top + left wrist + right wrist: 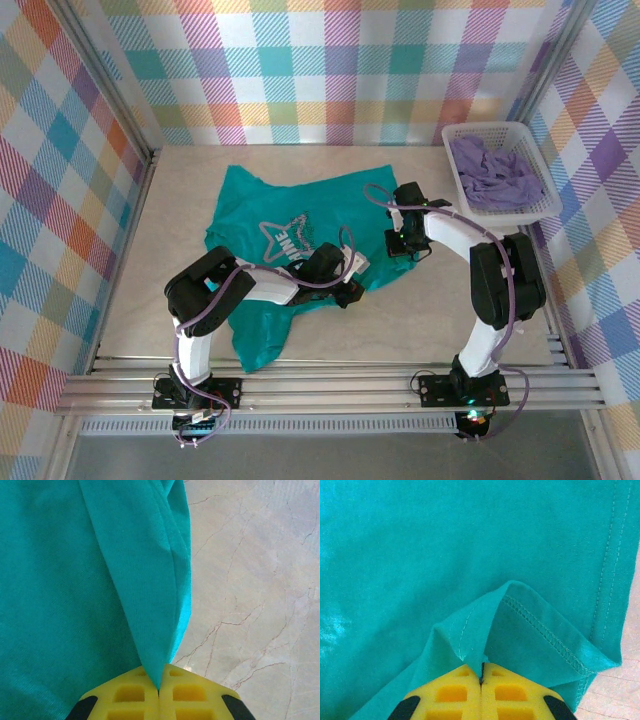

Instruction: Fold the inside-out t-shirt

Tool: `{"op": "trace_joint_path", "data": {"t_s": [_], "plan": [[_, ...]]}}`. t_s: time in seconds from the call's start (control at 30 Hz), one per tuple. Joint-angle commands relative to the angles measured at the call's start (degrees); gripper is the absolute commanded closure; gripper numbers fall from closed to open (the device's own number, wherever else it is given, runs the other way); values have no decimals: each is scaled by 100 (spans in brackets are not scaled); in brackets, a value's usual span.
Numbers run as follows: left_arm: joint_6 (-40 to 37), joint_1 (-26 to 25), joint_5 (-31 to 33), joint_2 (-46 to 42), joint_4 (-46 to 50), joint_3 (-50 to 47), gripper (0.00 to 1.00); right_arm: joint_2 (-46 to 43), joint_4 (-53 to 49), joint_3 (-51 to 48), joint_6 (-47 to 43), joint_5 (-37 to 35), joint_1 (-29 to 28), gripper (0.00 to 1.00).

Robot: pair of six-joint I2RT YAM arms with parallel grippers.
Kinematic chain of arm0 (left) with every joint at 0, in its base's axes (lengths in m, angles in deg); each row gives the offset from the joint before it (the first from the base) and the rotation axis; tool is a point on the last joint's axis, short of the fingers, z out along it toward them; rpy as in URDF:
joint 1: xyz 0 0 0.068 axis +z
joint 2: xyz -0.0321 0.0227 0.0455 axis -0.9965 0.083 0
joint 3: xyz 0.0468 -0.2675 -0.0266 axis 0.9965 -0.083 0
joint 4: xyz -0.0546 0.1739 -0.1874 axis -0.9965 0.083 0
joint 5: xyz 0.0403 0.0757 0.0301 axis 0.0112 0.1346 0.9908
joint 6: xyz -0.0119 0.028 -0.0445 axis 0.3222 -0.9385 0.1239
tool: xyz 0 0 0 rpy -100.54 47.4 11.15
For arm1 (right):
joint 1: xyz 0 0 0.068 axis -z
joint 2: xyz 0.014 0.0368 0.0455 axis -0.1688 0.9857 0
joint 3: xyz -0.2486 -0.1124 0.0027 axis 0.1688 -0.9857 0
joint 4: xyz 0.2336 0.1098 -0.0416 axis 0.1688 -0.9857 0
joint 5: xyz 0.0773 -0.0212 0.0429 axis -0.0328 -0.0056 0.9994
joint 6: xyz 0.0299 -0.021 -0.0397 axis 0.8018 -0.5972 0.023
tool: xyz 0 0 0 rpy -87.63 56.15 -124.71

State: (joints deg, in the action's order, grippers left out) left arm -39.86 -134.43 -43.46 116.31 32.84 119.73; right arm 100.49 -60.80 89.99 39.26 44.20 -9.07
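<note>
The teal t-shirt is lying crumpled mid-frame on the tabletop, the left gripper pinching a fold, the right gripper clamping its stitched hem. A white basket holding a lavender garment is sitting upper right, well apart.

Both arms bent fwd, L hand & R hand each pinched shut.

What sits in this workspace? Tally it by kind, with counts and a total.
Garments: 2, the teal t-shirt and the lavender garment
Baskets: 1, the white basket
Grippers: 2, the left gripper and the right gripper, each shut on the teal t-shirt
Total: 5
</note>
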Motion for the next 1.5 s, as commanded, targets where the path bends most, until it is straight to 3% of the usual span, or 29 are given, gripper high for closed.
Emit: {"op": "trace_joint_path", "data": {"t_s": [0.0,0.13,0.3,0.4,0.5,0.6,0.73,0.83,0.97,1.17,1.47], "plan": [[70,32,4,-23,301,-79,100,-406,-333,119,-67,7,2,99],[117,30,186,-224,361,-75,96,-1026,-540,-101,-133,577,125,100],[329,30,453,-776,449,-197,68,-1552,-288,-515,-21,1693,515,100],[593,59,883,-1491,611,-549,57,-1537,12,-641,101,1963,795,100],[1185,198,1699,-2429,1500,-974,52,-1387,439,-699,306,2136,1000,100],[2010,560,2357,-3389,2805,-1430,50,-1163,806,-695,507,2228,1156,100],[2656,1534,1876,-4563,4093,-2053,49,-927,1146,-671,748,2154,1311,100],[2662,1815,1898,-5033,4475,-2145,46,-738,1254,-536,868,2140,1394,100],[2588,2192,1674,-4322,3907,-1874,44,-573,1357,-409,936,2042,1413,100],[2534,2394,1540,-2250,2786,-1003,44,-368,1488,-209,1085,1976,1587,100],[2302,2400,1437,-255,2677,1003,45,2,1379,440,1158,1767,1904,100]]}}
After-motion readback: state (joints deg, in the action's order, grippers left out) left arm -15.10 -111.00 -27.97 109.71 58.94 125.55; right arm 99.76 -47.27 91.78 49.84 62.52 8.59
